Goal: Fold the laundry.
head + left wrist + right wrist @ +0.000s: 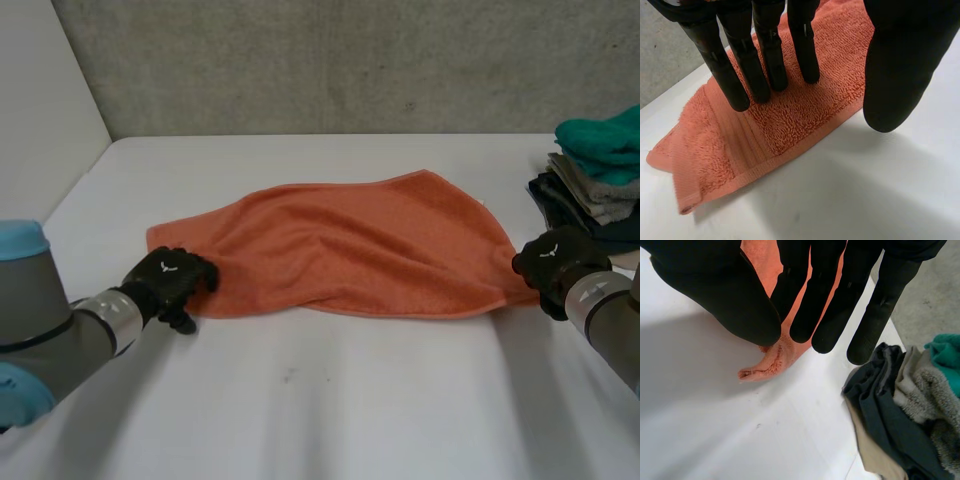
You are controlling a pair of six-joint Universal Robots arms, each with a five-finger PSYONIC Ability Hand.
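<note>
An orange towel (360, 245) lies spread and rumpled across the middle of the white table (330, 400). My left hand (170, 280) rests at the towel's left end. In the left wrist view its straight fingers (765, 60) lie on the orange towel (790, 125) near the hemmed corner, while the thumb (905, 60) stands apart over bare table. My right hand (555, 258) is at the towel's right corner. There the thumb (730, 295) presses against the fingers, and the towel's corner (772, 360) sticks out from between them.
A pile of laundry (600, 180) stands at the table's right edge, close beside my right hand, with a teal towel on top and grey, beige and dark cloths (905, 405) below. A concrete wall (350, 60) runs behind the table.
</note>
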